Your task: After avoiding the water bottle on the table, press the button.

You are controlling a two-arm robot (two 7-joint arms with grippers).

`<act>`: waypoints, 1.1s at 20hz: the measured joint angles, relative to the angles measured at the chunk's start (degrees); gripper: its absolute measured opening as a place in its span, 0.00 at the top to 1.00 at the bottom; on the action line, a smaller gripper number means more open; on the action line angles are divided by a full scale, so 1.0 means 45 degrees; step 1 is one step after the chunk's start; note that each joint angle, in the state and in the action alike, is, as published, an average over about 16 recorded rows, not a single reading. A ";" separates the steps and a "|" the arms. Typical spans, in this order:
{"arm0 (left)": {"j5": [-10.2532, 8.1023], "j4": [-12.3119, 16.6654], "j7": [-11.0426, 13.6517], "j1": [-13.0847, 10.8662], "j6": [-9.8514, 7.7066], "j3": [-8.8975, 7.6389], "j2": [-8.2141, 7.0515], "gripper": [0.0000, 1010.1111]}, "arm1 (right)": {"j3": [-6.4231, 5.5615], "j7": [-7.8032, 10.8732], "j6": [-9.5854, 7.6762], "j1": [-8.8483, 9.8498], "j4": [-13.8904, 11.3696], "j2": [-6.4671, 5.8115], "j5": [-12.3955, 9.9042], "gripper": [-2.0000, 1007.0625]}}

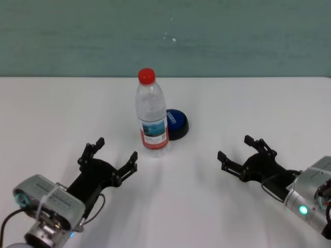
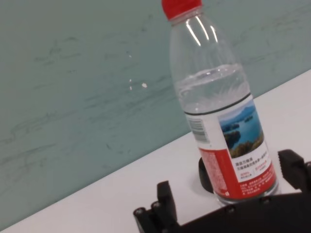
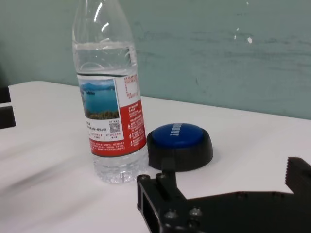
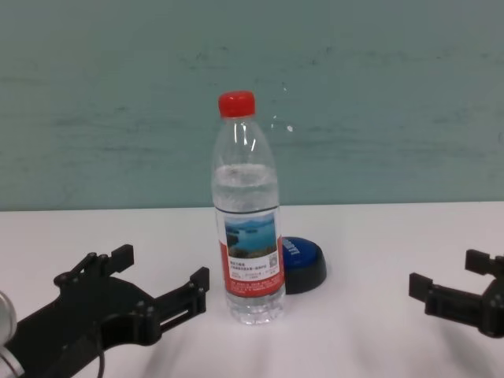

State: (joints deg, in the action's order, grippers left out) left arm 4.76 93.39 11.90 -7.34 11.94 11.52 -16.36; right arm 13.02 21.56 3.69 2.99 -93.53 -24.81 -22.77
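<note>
The water bottle (image 1: 152,113) stands upright mid-table, clear with a red cap and a lake label; it also shows in the chest view (image 4: 247,220), the left wrist view (image 2: 221,111) and the right wrist view (image 3: 111,97). The blue dome button (image 1: 176,123) on a black base sits just behind and to the right of it, touching or nearly so; it also shows in the chest view (image 4: 301,264) and the right wrist view (image 3: 180,145). My left gripper (image 1: 107,154) is open and empty, near-left of the bottle. My right gripper (image 1: 240,150) is open and empty, to the right.
The white table (image 1: 232,103) spreads wide around both things, with bare surface between the grippers. A teal wall (image 1: 165,36) stands behind the table's far edge.
</note>
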 joint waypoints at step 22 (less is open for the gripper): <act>0.0000 0.0000 0.0000 0.0000 0.0000 0.0000 0.0000 0.01 | -0.0304 0.0094 0.0537 0.0066 0.0037 0.0213 0.0026 0.00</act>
State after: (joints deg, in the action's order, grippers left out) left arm 4.76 93.39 11.90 -7.34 11.94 11.52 -16.36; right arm 11.66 21.98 6.11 3.29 -93.37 -23.85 -22.66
